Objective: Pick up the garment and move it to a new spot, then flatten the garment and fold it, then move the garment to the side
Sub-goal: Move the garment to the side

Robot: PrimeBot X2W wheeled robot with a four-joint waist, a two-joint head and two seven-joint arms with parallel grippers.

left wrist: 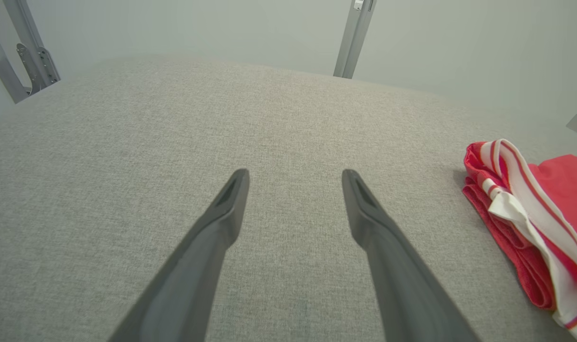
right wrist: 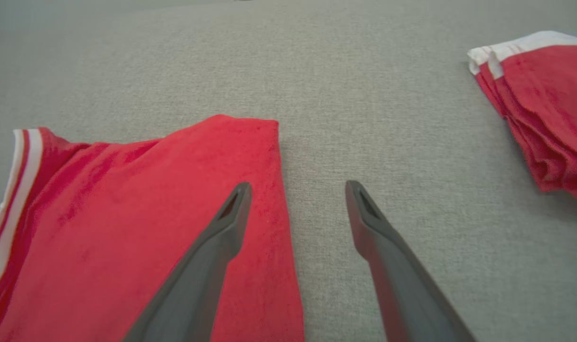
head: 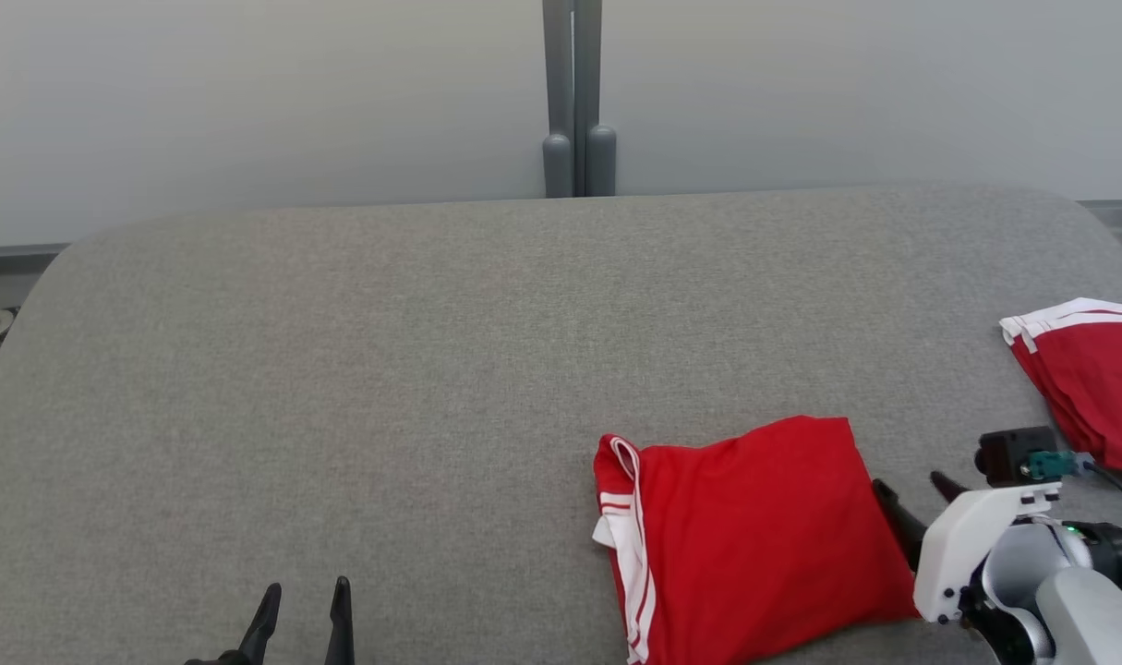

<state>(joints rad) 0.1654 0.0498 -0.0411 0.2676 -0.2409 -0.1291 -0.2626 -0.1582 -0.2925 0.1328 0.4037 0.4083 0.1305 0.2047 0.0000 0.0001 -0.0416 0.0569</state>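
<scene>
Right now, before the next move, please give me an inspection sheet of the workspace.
Surface: grey fabric table, flat.
Job's things: folded red garment with white stripes, lying at the front right.
Clutter: second folded red garment at the table's right edge.
Grippers: left gripper open over the table; right gripper open at the first garment's right edge, holding nothing.
Cables: black cable by the right wrist camera.
Surroundings: pale wall, grey metal post behind.

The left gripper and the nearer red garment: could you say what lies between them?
Bare grey surface, from left gripper to nearer red garment, in the head view.
</scene>
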